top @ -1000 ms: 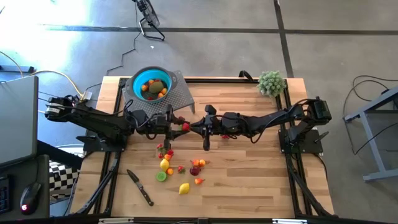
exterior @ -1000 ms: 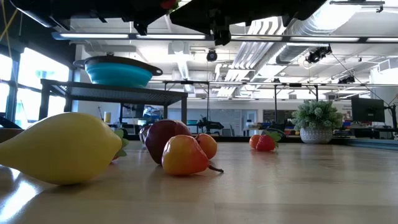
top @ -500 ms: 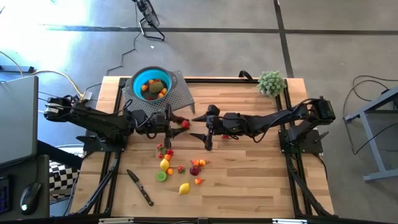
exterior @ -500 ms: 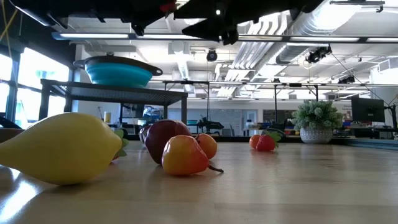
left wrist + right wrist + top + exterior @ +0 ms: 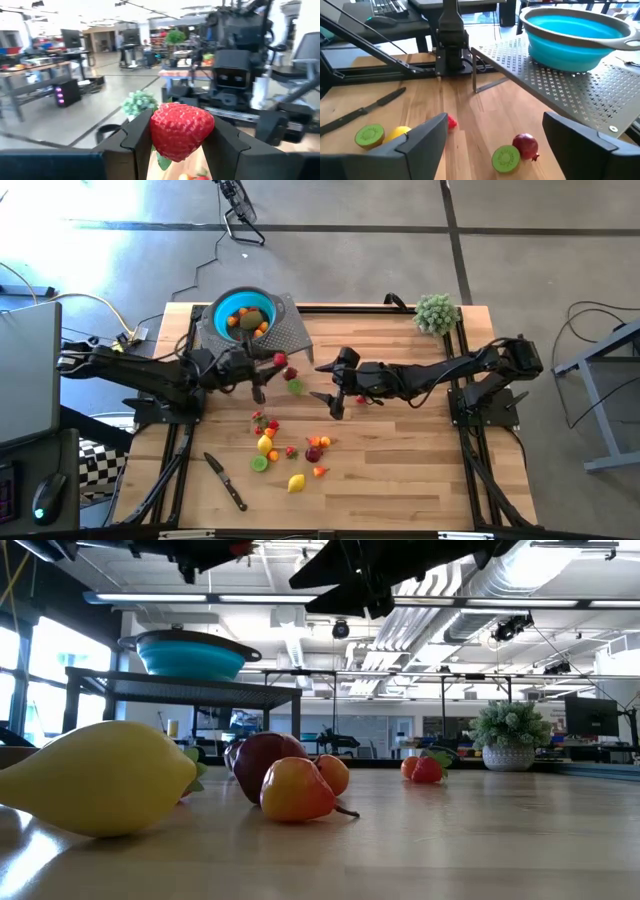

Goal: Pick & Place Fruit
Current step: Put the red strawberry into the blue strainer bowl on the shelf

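Observation:
My left gripper is shut on a red strawberry and hangs above the table, just right of the teal bowl. The bowl holds several fruits and stands on a grey perforated rack. My right gripper stands open over the table's middle, with nothing between its fingers. Just left of it, a green kiwi half and a dark red fruit rest on the wood. Several more small fruits lie nearer the front, among them a lemon. My left gripper pinches the strawberry between its two fingers, one on each side of the red body. The green leaf end hangs below the fingers. The strawberry is lifted clear of the table.
A black-handled knife lies at the front left. A fuzzy green plant ball sits at the far right corner. The rack's raised edge stands between the table's middle and the bowl. Bare wood lies at the front right.
My right gripper has opened, let go of the strawberry and drawn back a little toward the table's right edge. My left gripper, still shut on the strawberry, has carried it toward the far left, nearer the bowl.

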Available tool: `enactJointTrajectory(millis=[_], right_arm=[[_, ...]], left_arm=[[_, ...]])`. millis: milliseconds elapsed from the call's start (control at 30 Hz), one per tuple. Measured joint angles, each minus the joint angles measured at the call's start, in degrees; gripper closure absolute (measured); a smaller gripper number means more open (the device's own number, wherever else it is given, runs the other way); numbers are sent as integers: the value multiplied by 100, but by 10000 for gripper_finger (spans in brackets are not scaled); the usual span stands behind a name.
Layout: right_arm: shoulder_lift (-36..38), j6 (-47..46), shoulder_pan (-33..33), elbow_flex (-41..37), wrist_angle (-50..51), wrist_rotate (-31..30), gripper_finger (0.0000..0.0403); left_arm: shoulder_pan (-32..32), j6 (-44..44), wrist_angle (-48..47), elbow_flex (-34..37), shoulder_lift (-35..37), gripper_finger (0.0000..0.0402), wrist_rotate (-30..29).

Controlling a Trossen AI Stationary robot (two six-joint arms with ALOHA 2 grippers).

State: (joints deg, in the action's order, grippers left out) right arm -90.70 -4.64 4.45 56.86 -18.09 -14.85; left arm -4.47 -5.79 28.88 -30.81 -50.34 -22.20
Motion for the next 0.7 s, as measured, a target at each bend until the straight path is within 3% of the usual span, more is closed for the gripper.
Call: enactJointTrajectory(millis=[367, 700], right_arm=[[0, 17, -11, 0, 37, -2, 89], [0, 15, -11, 0, 79, -2, 89]], left_arm=[[0, -31, -1052, 0, 1197, 261, -1127], [0, -312, -1631, 0, 1485, 261, -2682]])
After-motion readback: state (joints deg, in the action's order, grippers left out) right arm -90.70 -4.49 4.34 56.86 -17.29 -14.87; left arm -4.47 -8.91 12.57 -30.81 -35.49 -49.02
